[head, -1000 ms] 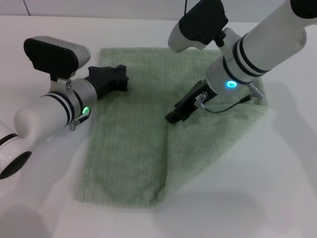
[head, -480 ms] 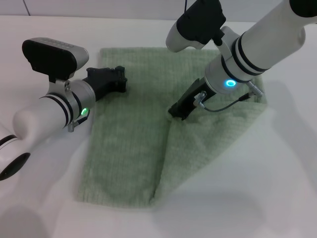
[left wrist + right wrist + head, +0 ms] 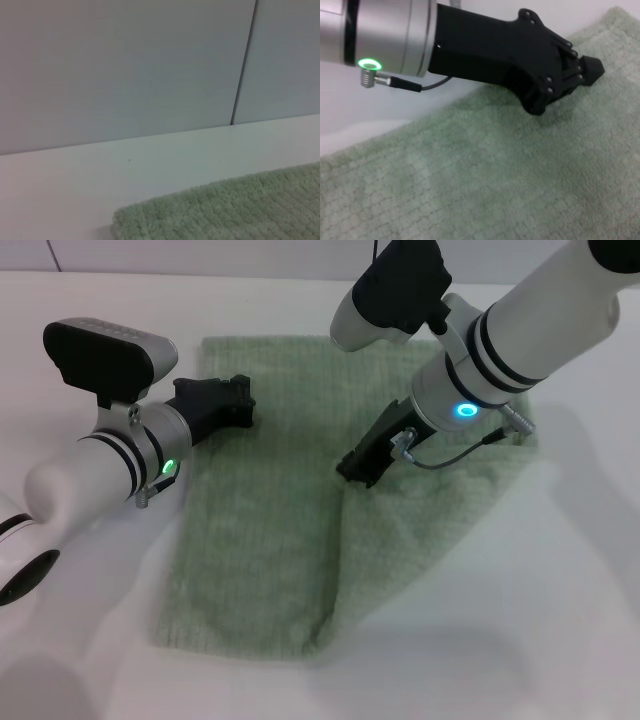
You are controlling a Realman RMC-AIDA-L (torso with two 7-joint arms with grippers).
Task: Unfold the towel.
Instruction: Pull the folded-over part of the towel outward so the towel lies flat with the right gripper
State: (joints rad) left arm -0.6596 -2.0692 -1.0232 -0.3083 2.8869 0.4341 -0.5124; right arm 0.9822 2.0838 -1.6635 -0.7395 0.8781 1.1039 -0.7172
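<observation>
There is one towel [image 3: 270,530], two grippers and one white table [image 3: 520,640]. The pale green towel is lying on the table in the middle of the head view, and it is not fully flat: its right part is forming a raised flap with a fold line that is running down toward the near edge. The right gripper [image 3: 358,468] is coming in from the upper right and is pointing down to the middle of the towel, exactly at the top of this fold line; its black fingers are pressed together on the cloth there, pinching the edge of the flap. The left gripper [image 3: 240,400] is reaching in from the left and is resting over the far left part of the towel, near its left edge. In the right wrist view this left gripper [image 3: 585,70] is lying low on the ribbed cloth, with its fingers drawn together at the tip — whether cloth is between them, I cannot tell. The left wrist view is showing only a towel corner [image 3: 215,210], the table and a grey wall [image 3: 125,65] behind.
</observation>
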